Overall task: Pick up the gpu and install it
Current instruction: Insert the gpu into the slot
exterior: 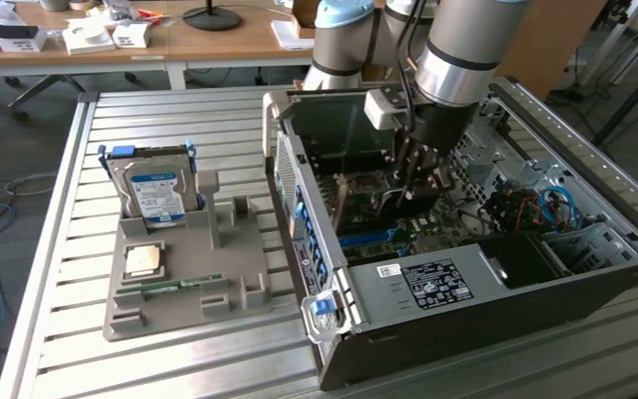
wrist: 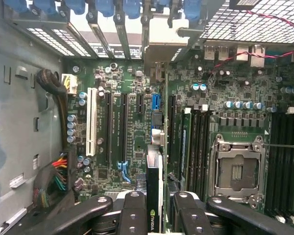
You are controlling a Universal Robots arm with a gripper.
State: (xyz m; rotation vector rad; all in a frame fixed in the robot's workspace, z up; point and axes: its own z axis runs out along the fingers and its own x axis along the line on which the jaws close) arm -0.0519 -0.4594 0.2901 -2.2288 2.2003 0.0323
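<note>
Exterior camera sits high and back, tilted down over the table point(exterior: 64, 249) and the open case point(exterior: 497, 332). Wrist camera is in close, staring past the gripper point(wrist: 159, 203) straight at the motherboard point(wrist: 132, 112). Both catch that board inside the case.

Thin black gpu point(wrist: 153, 196) stands edge-on, apparently above motherboard point(wrist: 122, 88).

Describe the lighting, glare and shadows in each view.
Exterior view: soft, even light; the table slats shine pale, the arm carries a bright highlight, and the case interior under it lies in shadow. Wrist view: the vented rear panel is washed out white, the motherboard is evenly lit, and the gripper holding the gpu is dark.
</note>
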